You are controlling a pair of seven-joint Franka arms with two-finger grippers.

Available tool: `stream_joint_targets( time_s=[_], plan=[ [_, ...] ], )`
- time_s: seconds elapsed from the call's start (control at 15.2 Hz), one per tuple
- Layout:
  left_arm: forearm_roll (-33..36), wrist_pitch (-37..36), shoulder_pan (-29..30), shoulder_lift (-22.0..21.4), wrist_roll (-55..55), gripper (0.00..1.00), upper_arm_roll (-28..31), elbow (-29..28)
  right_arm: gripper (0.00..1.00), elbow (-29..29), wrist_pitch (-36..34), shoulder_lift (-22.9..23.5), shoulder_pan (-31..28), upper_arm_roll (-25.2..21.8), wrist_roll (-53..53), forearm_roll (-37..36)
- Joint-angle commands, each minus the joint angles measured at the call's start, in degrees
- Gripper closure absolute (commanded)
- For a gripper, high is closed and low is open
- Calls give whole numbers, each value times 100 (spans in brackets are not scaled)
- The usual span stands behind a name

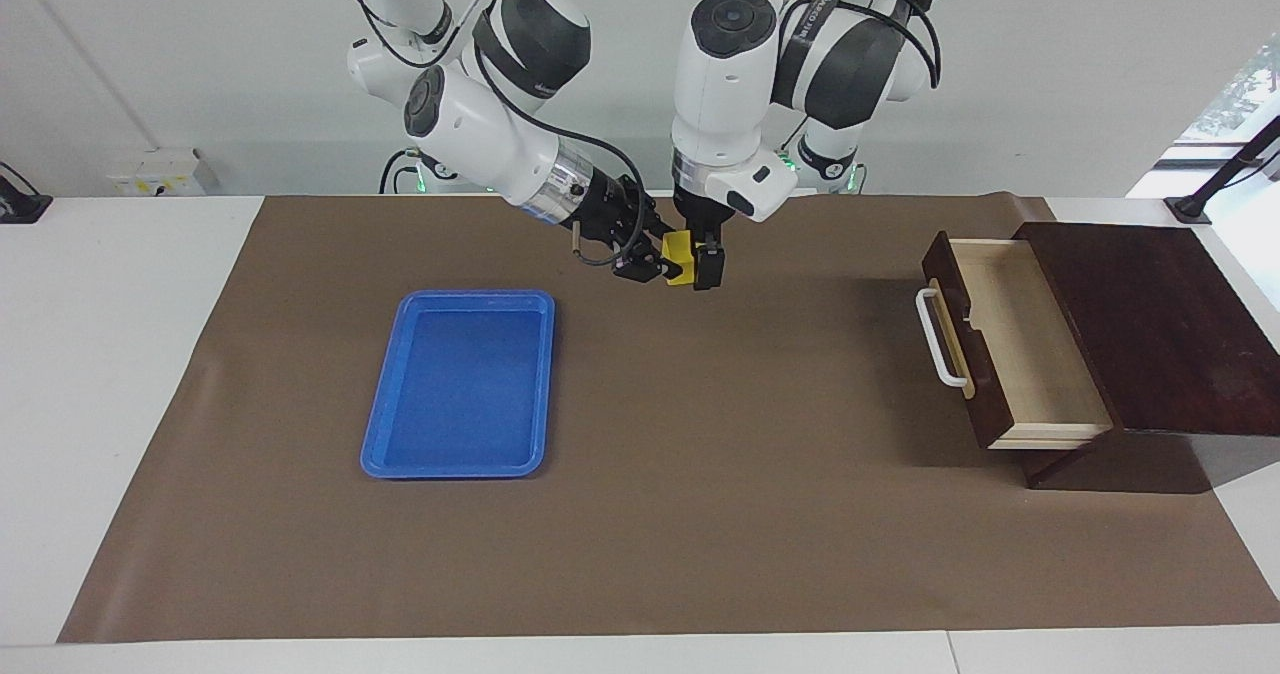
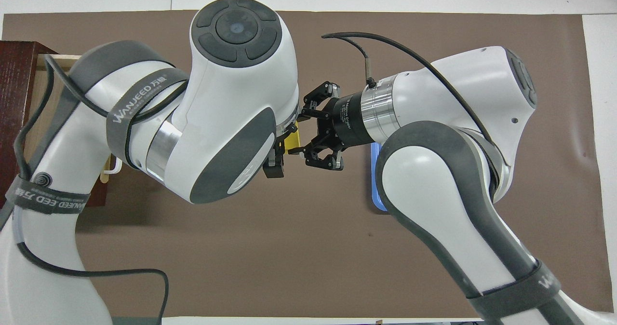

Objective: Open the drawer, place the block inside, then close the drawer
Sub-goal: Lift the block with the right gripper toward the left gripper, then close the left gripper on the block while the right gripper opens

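The right gripper is clamped on the block, holding it in the air over the brown mat, between the tray and the drawer and closer to the tray. The left gripper hangs point-down at the same spot, its fingers spread wide on either side of the block; whether they touch it cannot be told. In the overhead view only a sliver of the block shows between the two grippers. The drawer stands pulled out of its dark box at the left arm's end of the table, its pale inside bare, its white handle facing the tray.
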Motion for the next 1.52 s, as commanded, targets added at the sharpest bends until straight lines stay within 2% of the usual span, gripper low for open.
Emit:
stream_joint_targets(
  time_s=[0.0, 0.2, 0.46, 0.59, 0.66, 0.73, 0.79, 0.86, 1.32, 1.39, 1.45],
  plan=[
    [-116, -207, -111, 133, -72, 1, 99, 293, 100, 58, 118, 30, 49, -8, 204, -101],
    [-107, -216, -137, 133, -72, 13, 117, 293, 100, 58, 118, 30, 49, -8, 204, -101],
    [-54, -242, -120, 125, -72, 15, 126, 284, 100, 58, 118, 39, 40, -8, 204, -101],
    [-54, -313, -102, 125, -72, 24, 126, 284, 100, 58, 118, 39, 32, -8, 195, -101],
    [-45, -313, -102, 125, -72, 36, 135, 284, 100, 58, 118, 39, 31, -8, 195, -101],
    [-45, -304, -85, 125, -72, 53, 126, 284, 100, 67, 110, 39, 31, -8, 195, -101],
    [-45, -304, -76, 125, -63, 87, 126, 284, 100, 67, 118, 39, 23, -8, 195, -101],
    [-45, -278, -67, 125, -55, 100, 126, 284, 100, 67, 118, 39, 23, -8, 195, -101],
    [-54, -120, -58, 125, -54, 100, 117, 284, 100, 67, 118, 39, 23, -8, 247, -101],
    [-54, -119, -58, 125, -46, 100, 117, 284, 21, 75, 118, 39, 23, -8, 387, -101],
    [-45, -119, -58, 116, -54, 100, 117, 275, 0, 93, 127, 39, 31, -16, 554, -110]
  ],
)
